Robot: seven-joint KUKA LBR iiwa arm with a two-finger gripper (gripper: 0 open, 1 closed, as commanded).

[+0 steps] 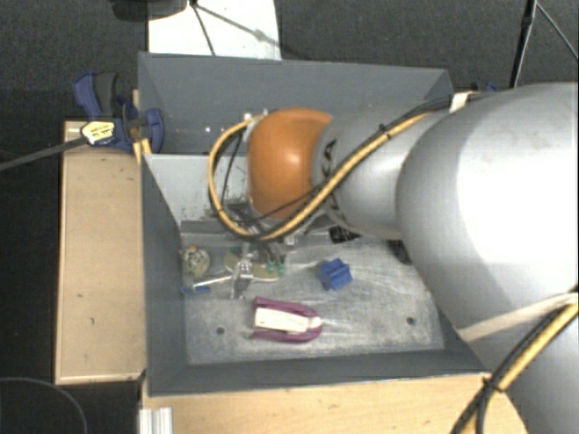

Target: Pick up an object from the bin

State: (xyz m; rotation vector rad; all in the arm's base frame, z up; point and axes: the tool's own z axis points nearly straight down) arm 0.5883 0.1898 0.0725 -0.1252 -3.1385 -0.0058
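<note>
Far-left patch of the bin floor: the gripper (pixel 246 262) sits low here, hanging under the orange cover (pixel 285 174) on the wrist, with the arm (pixel 470 206) coming in from the right.
Thing under it: a small silvery piece (pixel 233 280) lying on the floor of the bin (pixel 167 333), right below the gripper.
How it looks: thin, pale and shiny, kinda spiky, with one sliver poking out to the left.
Green speck: there's a bit of green just right of the silvery piece. It might be part of the gripper rather than a loose thing, honestly hard to say.
Gripper state: can't tell if it's wide or narrow, or whether it's touching the piece at all, since the tip gets lost in shadow and cabling.
Left neighbours: a round pale-green thing (pixel 194 260) just to the left, and a tiny blue bit (pixel 190 289) near the left wall.
Other stuff: a blue block (pixel 335 274) sits off to the right, and a purple-and-white packet (pixel 285 322) lies nearer, mid-floor, well apart from the gripper.
Hidden: the arm covers the right part of the floor, and a yellow cable (pixel 217 165) loops across the far wall.
</note>
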